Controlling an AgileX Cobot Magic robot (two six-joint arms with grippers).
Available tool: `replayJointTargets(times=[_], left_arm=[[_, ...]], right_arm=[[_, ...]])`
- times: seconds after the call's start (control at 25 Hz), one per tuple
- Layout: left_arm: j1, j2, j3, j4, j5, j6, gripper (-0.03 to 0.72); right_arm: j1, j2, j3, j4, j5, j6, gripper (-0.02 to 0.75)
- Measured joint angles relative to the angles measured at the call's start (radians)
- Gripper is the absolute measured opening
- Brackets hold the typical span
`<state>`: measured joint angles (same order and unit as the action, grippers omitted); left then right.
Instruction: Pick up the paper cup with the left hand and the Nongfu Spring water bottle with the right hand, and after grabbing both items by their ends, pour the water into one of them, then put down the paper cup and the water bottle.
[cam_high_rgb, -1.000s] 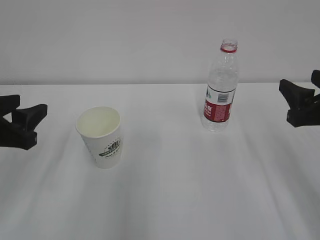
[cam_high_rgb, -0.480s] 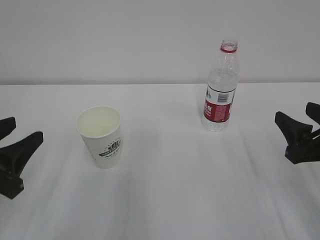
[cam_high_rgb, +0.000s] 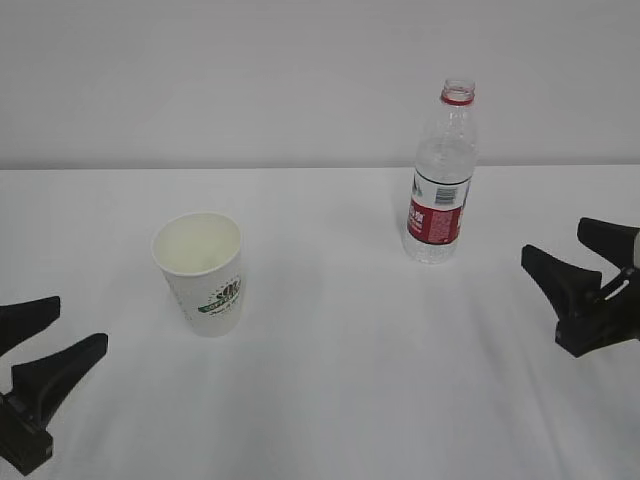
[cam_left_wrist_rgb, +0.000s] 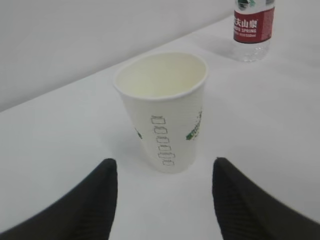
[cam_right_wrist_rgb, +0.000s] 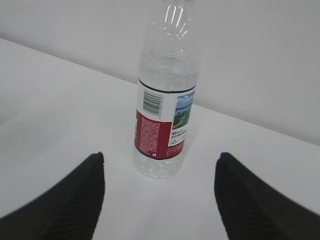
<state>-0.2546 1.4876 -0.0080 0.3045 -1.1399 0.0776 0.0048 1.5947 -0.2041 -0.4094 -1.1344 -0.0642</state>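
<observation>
Paper cup (cam_high_rgb: 200, 272) upright on the white table (cam_high_rgb: 330, 400), left of centre; water bottle (cam_high_rgb: 440, 175), uncapped and upright, at about 2 o'clock from the cup, well apart. Left gripper (cam_high_rgb: 45, 350) at the cup's 8 o'clock, jaws spread wide and empty. Right gripper (cam_high_rgb: 580, 262) at the bottle's 4 o'clock, jaws likewise wide, holding nothing.

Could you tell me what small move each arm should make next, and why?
Probably ease both tools straight forward. The left tool is open with the paper cup centred ahead of its fingers but not yet between them. Likewise the right tool is open, facing the Nongfu Spring water bottle. Both items stand upright and untouched on the table.
</observation>
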Motion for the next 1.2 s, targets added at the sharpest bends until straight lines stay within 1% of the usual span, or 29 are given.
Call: replayJointTargets(times=[0.2,0.32,0.4,0.48,0.56,0.64,0.72,0.92,1.2], left_arm=[[0.0,0.069,0.0,0.095,-0.002,0.0,0.444],[0.0,0.097,0.0,0.116,-0.002,0.0,0.444],[0.0,0.106,0.0,0.117,-0.002,-0.002,0.449],[0.0,0.108,0.0,0.109,-0.002,-0.043,0.478],[0.0,0.108,0.0,0.086,-0.002,-0.084,0.545],[0.0,0.108,0.0,0.063,-0.002,-0.098,0.612],[0.0,0.108,0.0,0.054,-0.002,-0.103,0.648],[0.0,0.108,0.0,0.047,-0.002,-0.105,0.669],[0.0,0.11,-0.044,0.047,-0.002,-0.126,0.669]], right_arm=[[0.0,0.0,0.0,-0.017,0.0,0.0,0.521],[0.0,0.0,0.0,-0.02,-0.002,0.0,0.521],[0.0,0.0,0.0,-0.021,-0.002,0.0,0.521],[0.0,0.0,0.0,-0.021,-0.004,0.0,0.521],[0.0,0.0,0.0,-0.022,-0.004,0.0,0.521],[0.0,0.0,0.0,-0.022,-0.004,0.003,0.521],[0.0,0.0,0.0,-0.025,-0.004,0.014,0.53],[0.0,0.005,0.0,-0.025,-0.004,0.049,0.605],[0.0,0.058,0.0,-0.025,-0.005,0.064,0.619]])
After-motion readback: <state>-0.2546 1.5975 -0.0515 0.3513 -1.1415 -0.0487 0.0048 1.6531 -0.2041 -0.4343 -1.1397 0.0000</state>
